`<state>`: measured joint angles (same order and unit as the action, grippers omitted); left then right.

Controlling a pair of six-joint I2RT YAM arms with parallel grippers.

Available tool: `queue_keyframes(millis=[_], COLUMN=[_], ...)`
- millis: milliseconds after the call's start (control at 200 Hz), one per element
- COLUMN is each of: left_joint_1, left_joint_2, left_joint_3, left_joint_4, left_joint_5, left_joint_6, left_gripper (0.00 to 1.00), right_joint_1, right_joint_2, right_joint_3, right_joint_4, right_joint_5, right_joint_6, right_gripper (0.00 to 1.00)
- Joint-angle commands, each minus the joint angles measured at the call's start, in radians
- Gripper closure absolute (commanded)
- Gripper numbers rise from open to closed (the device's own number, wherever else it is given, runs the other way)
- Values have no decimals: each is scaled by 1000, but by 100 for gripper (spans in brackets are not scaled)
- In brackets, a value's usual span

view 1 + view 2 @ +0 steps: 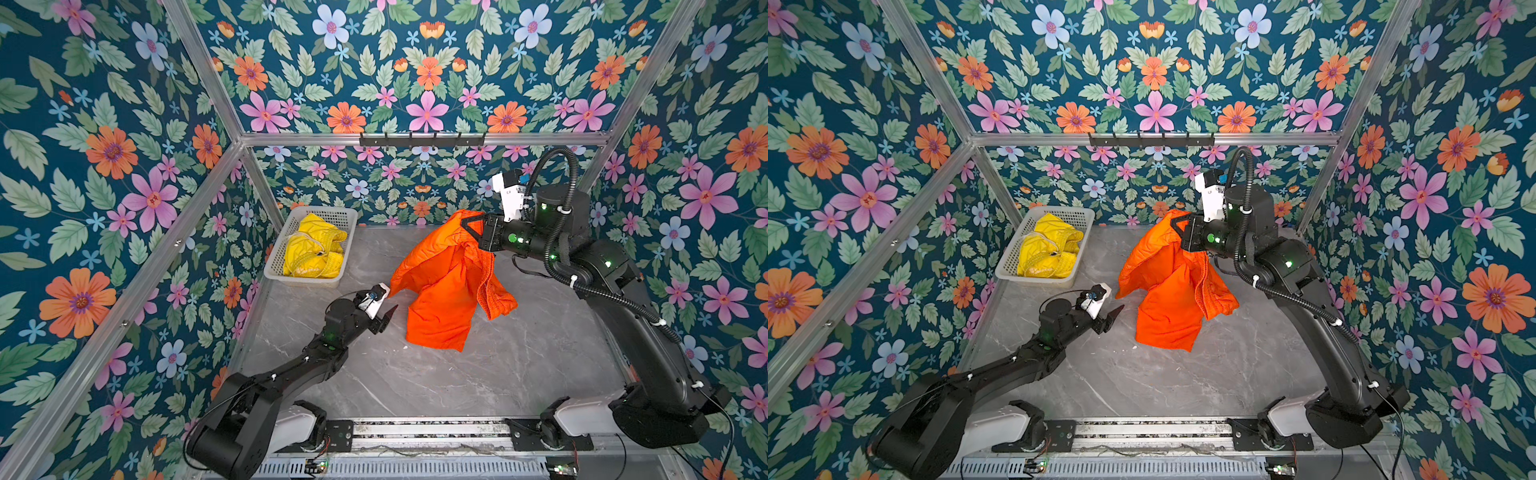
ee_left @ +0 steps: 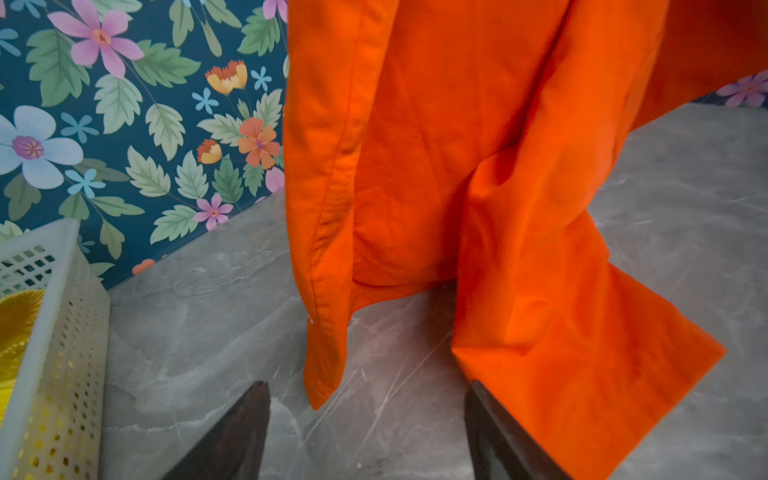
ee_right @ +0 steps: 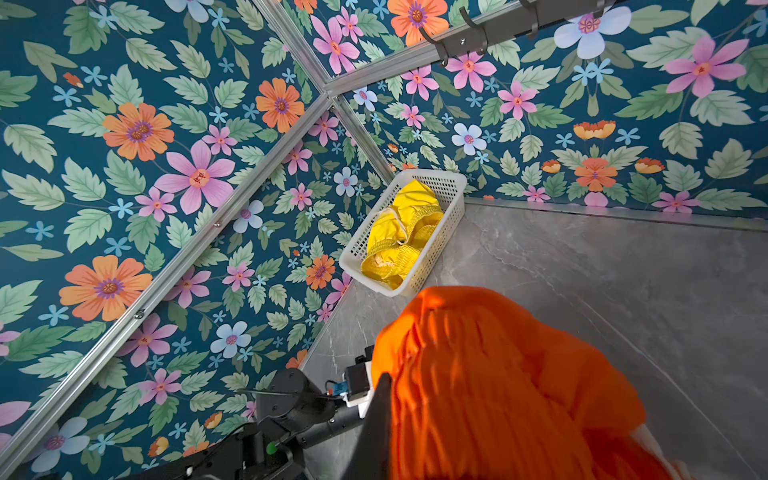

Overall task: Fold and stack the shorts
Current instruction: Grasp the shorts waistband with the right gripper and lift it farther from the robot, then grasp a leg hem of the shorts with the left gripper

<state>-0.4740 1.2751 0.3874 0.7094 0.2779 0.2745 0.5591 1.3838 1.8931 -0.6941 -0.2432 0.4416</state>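
The right jaws pinch the light, floppy orange shorts (image 1: 440,282), and the wide-open left jaws should grab a hanging corner (image 2: 318,395).

A white perforated basket (image 1: 305,279) sits on the grey marble tabletop (image 1: 457,386).

The basket (image 1: 307,283) sits in the bench's (image 1: 498,374) far-left corner, one pair of shorts (image 1: 311,251) in it. Mid-bench, the other pair (image 1: 440,286) hangs from the right hand (image 1: 467,226), the left hand (image 1: 388,316) just left of it.
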Motion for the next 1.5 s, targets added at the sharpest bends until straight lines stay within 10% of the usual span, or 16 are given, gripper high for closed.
queue_keyframes(millis=[0,430,680,945,1225,1495], left_joint_1=[0,3,3,9,20,21], left_joint_2=[83,264,298,394,398,67], left_joint_3=[23,55,72,119,135,245], left_joint_4=[120,326,362,473,522,-192], left_joint_5=[-14,-14,53,171,166,-43], left_joint_6=[55,6,10,-37,-76,48], left_gripper=[25,36,61,45,97,100], right_joint_1=[0,-4,-15,-31,-88,-321], right_joint_2=[0,-17,-26,-45,-73,-159], right_joint_3=[21,106,146,146,123,-68], right_joint_4=[14,-44,-78,-75,-67,17], right_joint_5=[-29,-48,-57,-109,-157,-278], right_joint_6=[-17,-45,-58,-31,17,176], right_gripper=[100,100,100,100,100,100])
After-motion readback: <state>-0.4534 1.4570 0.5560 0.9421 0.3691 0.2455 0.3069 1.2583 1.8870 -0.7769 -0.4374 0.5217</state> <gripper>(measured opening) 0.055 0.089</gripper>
